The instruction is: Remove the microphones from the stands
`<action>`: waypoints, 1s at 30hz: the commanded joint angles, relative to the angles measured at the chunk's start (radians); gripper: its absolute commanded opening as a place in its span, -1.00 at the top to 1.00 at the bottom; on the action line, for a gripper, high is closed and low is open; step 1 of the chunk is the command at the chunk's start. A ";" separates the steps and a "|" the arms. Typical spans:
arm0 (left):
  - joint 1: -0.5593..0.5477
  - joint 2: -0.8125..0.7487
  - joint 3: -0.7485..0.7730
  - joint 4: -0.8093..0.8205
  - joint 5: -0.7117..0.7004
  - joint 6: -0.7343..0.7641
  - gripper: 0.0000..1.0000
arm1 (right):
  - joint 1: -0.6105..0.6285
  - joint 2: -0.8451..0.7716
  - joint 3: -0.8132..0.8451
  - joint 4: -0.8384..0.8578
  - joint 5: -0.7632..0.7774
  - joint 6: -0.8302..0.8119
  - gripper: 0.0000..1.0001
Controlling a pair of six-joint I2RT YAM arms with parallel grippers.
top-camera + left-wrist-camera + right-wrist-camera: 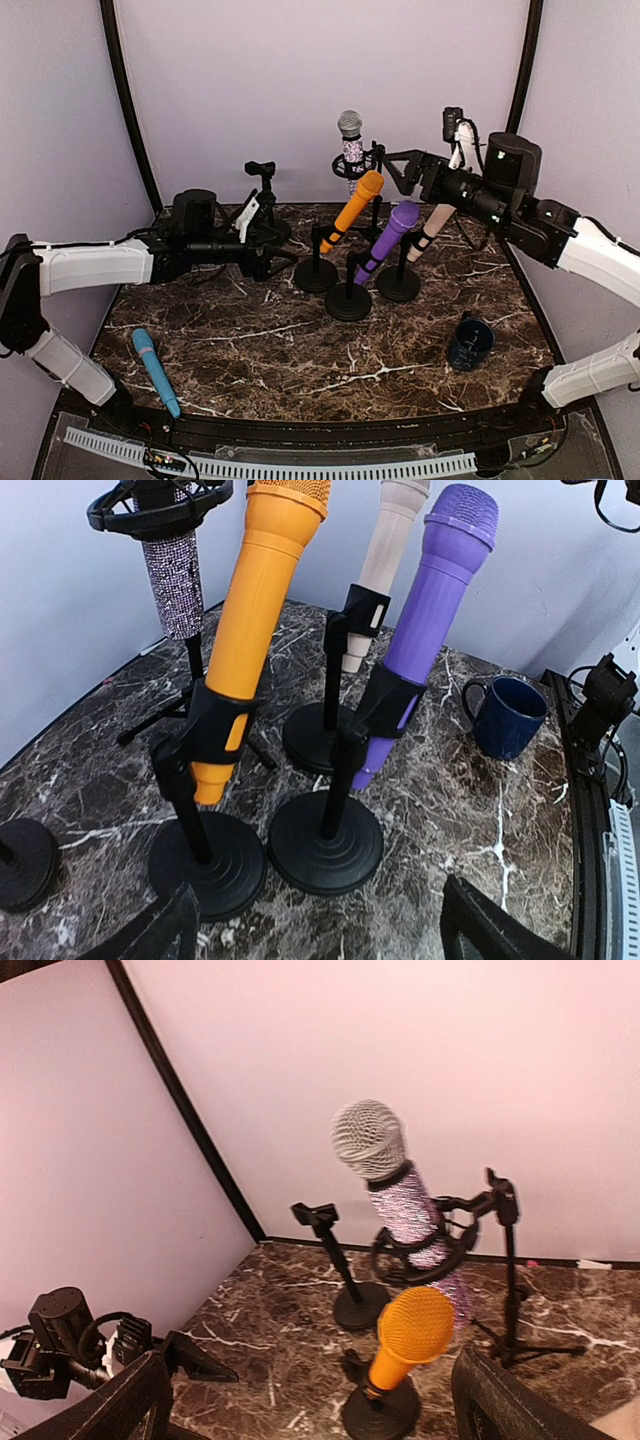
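The left gripper (278,262) and the right gripper (398,170) both stand wide open and empty, while the orange microphone (352,210) sits tilted, clipped in its stand (316,274) on the table (260,350), just beside the purple microphone (390,238).

Ahead of the left end effector (318,932), the orange microphone (257,600) and purple microphone (427,610) look like smooth plastic. The worktop (480,820) is shiny dark stone. The sparkly microphone (175,580) looks rough.

Stands (348,300) centre; mug (470,343) right; loose microphone (155,370) front-left.
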 commanded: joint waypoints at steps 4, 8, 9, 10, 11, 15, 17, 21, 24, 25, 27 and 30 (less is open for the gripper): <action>0.003 0.277 0.201 0.219 0.115 -0.063 -0.71 | -0.170 -0.168 -0.125 -0.097 -0.112 0.000 -0.97; 0.010 0.404 0.318 0.182 0.086 0.003 -0.37 | -0.245 -0.249 -0.201 -0.078 -0.211 0.041 -0.97; 0.014 0.432 0.346 0.183 0.082 0.011 -0.29 | -0.254 -0.264 -0.216 -0.071 -0.228 0.050 -0.97; 0.028 0.443 0.356 0.190 0.090 0.015 -0.27 | -0.259 -0.275 -0.230 -0.062 -0.242 0.059 -0.97; 0.036 0.465 0.372 0.207 0.098 0.011 -0.26 | -0.262 -0.286 -0.243 -0.058 -0.252 0.066 -0.97; 0.073 0.502 0.413 0.204 0.114 0.009 -0.26 | -0.263 -0.313 -0.268 -0.042 -0.290 0.083 -0.97; 0.076 0.512 0.426 0.191 0.126 0.030 -0.28 | -0.262 -0.320 -0.276 -0.035 -0.311 0.086 -0.97; 0.076 0.520 0.433 0.186 0.166 0.056 -0.32 | -0.262 -0.326 -0.284 -0.024 -0.338 0.084 -0.97; 0.078 0.543 0.453 0.178 0.207 0.066 -0.37 | -0.263 -0.325 -0.291 -0.023 -0.356 0.090 -0.97; 0.082 0.552 0.465 0.157 0.238 0.075 -0.38 | -0.262 -0.323 -0.294 -0.002 -0.364 0.094 -0.97; 0.088 0.591 0.518 0.092 0.290 0.096 -0.39 | -0.262 -0.318 -0.296 0.016 -0.382 0.101 -0.97; 0.094 0.635 0.591 0.027 0.319 0.124 -0.39 | -0.263 -0.306 -0.287 0.027 -0.420 0.107 -0.97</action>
